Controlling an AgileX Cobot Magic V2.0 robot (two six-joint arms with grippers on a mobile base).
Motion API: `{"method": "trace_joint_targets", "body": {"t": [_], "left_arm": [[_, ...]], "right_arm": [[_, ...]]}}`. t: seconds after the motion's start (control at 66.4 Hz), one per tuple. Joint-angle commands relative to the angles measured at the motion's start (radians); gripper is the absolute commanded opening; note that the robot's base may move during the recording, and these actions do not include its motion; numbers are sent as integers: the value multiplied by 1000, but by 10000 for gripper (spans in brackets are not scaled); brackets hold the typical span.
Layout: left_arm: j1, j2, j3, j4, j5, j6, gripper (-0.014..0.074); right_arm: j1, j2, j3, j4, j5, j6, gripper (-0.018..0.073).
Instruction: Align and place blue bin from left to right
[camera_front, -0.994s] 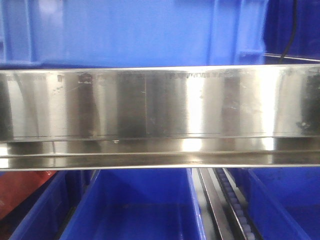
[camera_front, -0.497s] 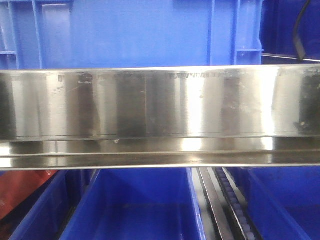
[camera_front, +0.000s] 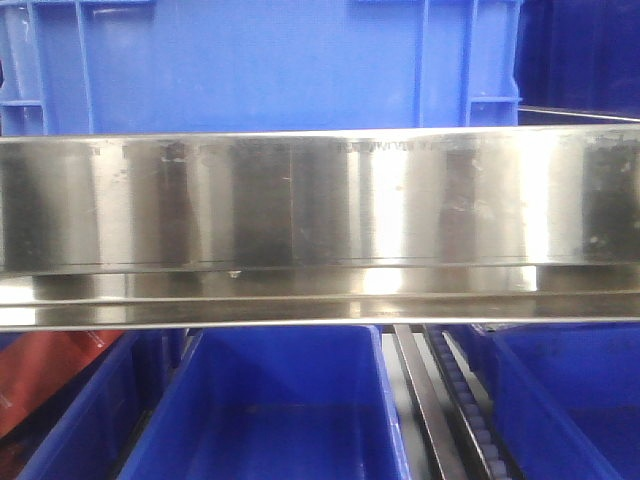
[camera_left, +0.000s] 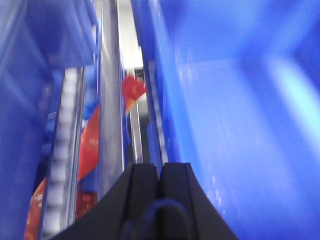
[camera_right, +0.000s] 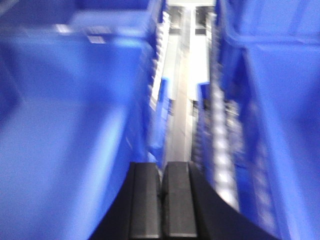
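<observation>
The blue bin (camera_front: 270, 65) sits at twelve o'clock behind the steel rail (camera_front: 320, 225), both the left hand (camera_left: 159, 172) and right hand (camera_right: 162, 172) pinched closed on nothing, so a sideways shove could jam its corner against the neighbouring bin (camera_front: 580, 55).

A shiny steel shelf rail (camera_front: 320, 230) ran across the front view. The blue bin (camera_front: 270, 65) stood on the shelf behind it. Below, more blue bins (camera_front: 270, 410) sat beside a roller track (camera_front: 460, 400).
</observation>
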Motion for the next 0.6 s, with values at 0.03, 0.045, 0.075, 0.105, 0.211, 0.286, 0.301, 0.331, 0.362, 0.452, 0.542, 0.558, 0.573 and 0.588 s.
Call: {"method": "trace_joint_targets", "body": {"t": [0.03,0.045,0.075,0.105,0.211,0.286,0.301,0.331,0.362,0.452,0.542,0.558,0.573,0.588], "left_arm": [[3,-158,220,-7,-184,-33,-111],[3,-177,265,-7,-206,-37,-111],[3,-224,338,-11,-262,-37,-111],[3,-269,397,-13,-319,-37,-111],[3,-411,619,-21,-491,-37,-111],[3,-513,773,-24,-609,-37,-111],[3,-529,809,-25,-627,-37,-111],[3,-570,867,-27,-673,-37,-111],[3,-610,923,-29,-717,-37,-111],[3,-713,1048,-31,-829,-37,-111],[3,-815,1177,-31,-939,-37,-111],[3,-835,1203,-33,-960,-37,-111],[3,-848,1227,-39,-973,-37,-111],[3,-867,1243,-44,-989,-37,-111]], "right_arm": [[-2,-114,158,-16,-101,-20,-70],[-2,-127,179,-19,-114,-20,-70],[-2,-162,223,-19,-152,-20,-70],[-2,-191,268,-21,-183,-20,-70],[-2,-305,467,-21,-309,-20,-70],[-2,-395,612,-23,-405,-22,-70],[-2,-409,637,-23,-428,-22,-70],[-2,-442,697,-28,-467,-22,-70],[-2,-474,758,-33,-505,-22,-70],[-2,-556,921,-43,-602,-22,-70],[-2,-660,1092,-61,-732,-22,-70],[-2,-674,1116,-64,-750,-22,-70],[-2,-693,1164,-73,-777,-22,-70],[-2,-711,1187,-75,-802,-22,-70]]}}
